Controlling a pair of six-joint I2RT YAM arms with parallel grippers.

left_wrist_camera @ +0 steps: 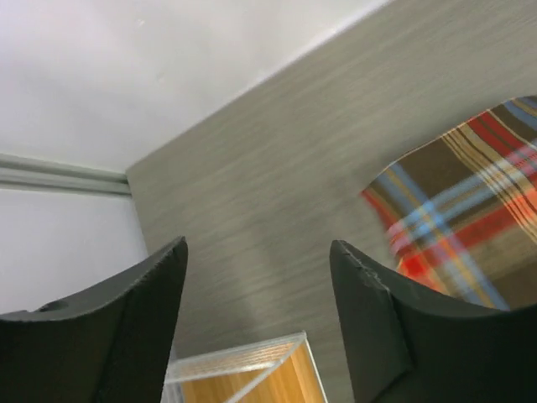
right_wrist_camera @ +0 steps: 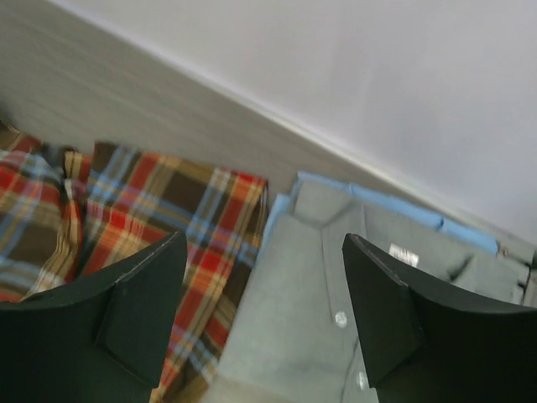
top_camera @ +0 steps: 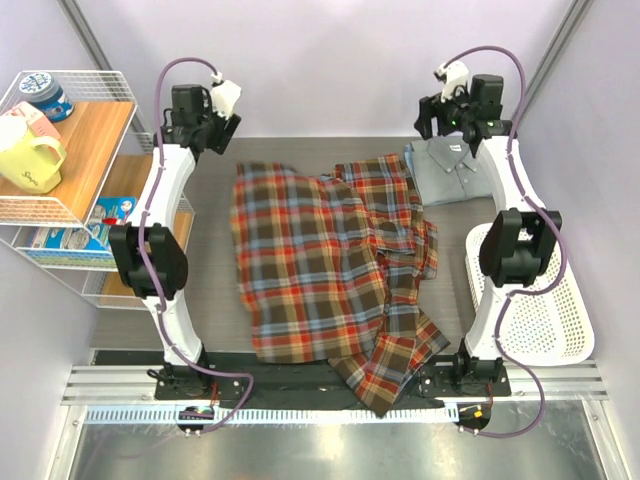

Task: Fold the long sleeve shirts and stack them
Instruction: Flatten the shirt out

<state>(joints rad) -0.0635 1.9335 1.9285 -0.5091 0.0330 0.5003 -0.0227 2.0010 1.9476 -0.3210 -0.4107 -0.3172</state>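
Observation:
The plaid flannel shirt (top_camera: 320, 270) lies spread over the middle of the table, one sleeve trailing off the near edge. Behind it at the right lies the grey-blue collared shirt (top_camera: 448, 168), folded flat. My left gripper (top_camera: 222, 132) hangs open over the bare table at the plaid's far left corner (left_wrist_camera: 470, 210), and nothing sits between its fingers (left_wrist_camera: 369, 311). My right gripper (top_camera: 432, 118) hangs open above the seam where the plaid (right_wrist_camera: 143, 210) meets the grey-blue shirt (right_wrist_camera: 310, 285), holding nothing.
A white mesh basket (top_camera: 565, 310) stands at the right edge by the right arm. A wire shelf (top_camera: 70, 170) with a yellow mug and boxes stands at the left, and its corner (left_wrist_camera: 252, 365) shows under my left gripper. Walls close the back.

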